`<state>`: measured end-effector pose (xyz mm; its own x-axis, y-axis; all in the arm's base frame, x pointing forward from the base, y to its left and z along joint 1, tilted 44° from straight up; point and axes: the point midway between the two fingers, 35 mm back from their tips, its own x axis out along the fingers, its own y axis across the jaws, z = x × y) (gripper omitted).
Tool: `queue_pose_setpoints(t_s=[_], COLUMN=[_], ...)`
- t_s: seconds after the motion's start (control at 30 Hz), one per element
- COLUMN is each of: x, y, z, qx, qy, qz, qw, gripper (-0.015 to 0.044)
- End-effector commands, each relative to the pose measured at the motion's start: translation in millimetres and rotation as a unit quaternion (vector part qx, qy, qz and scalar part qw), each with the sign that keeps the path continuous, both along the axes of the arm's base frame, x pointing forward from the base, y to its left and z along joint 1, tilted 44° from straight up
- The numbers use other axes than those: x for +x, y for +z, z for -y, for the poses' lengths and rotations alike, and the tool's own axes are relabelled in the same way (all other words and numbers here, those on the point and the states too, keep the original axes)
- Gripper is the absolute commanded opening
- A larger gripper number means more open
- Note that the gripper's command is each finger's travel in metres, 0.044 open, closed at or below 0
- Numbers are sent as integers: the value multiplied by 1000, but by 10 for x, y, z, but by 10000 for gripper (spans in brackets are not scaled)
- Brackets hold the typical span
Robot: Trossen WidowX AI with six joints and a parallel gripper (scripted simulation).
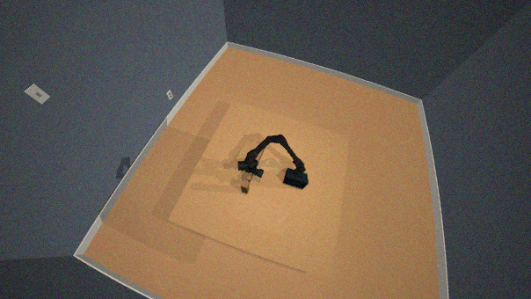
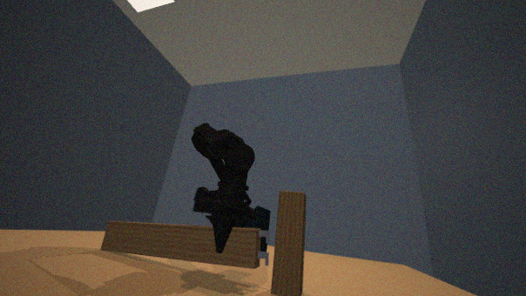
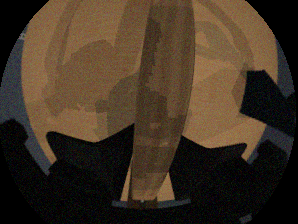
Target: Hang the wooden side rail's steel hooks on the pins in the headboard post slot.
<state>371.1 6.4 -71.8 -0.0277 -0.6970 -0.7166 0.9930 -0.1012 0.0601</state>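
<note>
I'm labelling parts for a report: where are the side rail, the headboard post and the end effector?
side rail (image 2: 165, 241): exterior view, its broad wooden face
headboard post (image 2: 289, 244): exterior view, mid front face
end effector (image 2: 221, 245): exterior view, between fingertips clamped on rail
</note>
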Motion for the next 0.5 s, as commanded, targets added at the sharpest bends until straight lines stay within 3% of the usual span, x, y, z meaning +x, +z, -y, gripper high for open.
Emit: queue_pose_setpoints(t_s=[0.0, 0.47], x=[9, -3], y=[3, -9], z=[-54, -66], qx=[2, 3], qy=[3, 3], qz=[2, 2], qw=[1000, 1000], gripper=[0, 0])
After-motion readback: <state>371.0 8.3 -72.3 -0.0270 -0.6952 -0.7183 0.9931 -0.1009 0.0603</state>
